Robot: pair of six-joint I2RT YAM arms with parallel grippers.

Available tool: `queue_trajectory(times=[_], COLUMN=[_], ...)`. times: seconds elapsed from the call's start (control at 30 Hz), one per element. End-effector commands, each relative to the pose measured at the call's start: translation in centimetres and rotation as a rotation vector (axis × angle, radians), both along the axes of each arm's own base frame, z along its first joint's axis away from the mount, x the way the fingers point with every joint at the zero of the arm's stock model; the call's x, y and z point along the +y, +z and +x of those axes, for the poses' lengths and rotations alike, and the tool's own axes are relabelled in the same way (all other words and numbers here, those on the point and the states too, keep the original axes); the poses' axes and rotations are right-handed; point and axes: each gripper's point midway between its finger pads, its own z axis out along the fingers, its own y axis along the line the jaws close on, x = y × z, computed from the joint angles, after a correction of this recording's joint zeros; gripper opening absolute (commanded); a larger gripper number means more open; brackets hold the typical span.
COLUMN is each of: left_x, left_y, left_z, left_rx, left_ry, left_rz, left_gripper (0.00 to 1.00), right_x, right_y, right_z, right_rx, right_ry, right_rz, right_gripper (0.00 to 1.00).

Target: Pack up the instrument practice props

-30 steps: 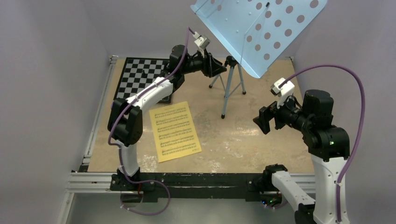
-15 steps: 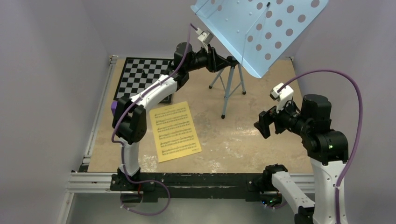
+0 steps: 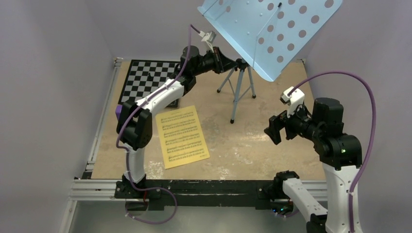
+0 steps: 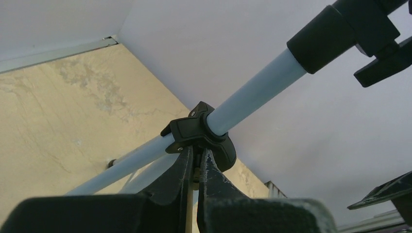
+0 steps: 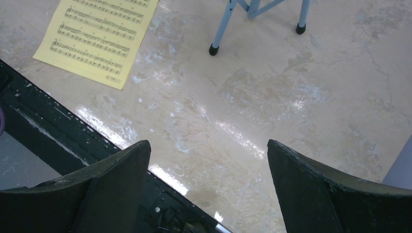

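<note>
Nothing is packed yet: the stand (image 3: 238,82) is upright on the tabletop (image 3: 223,141) with the left hand (image 4: 197,155) closed on its collar (image 4: 201,131), the sheet (image 3: 183,136) lies flat left of it, and the right hand (image 5: 208,144) hangs open to its right.

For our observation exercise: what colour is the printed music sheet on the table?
Yellow with black staves; the music sheet shows best in the top external view.

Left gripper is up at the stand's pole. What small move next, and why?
Probably open the left gripper and let go of the black collar on the pole of the music stand: the left gripper looks pinched on the collar, and the right gripper hangs open, clear of the stand.
</note>
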Motion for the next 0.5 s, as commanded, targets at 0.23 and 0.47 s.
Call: queue_trajectory(times=[0.23,0.47], left_x=[-0.3,1.1], left_y=[-2.4,1.7], left_z=[-2.3,-4.0], left_rx=[0.418,0.216], left_ry=[0.034,-0.048], left_rz=[-0.058,-0.091], left_gripper=[0.43,0.99], right_x=[0.4,0.5], right_y=[0.8,0.4], right_z=[0.3,0.4], right_rx=[0.001,0.008], right_ry=[-0.003,-0.002], right_rz=[0.029,0.038], right_gripper=[0.94,0.94])
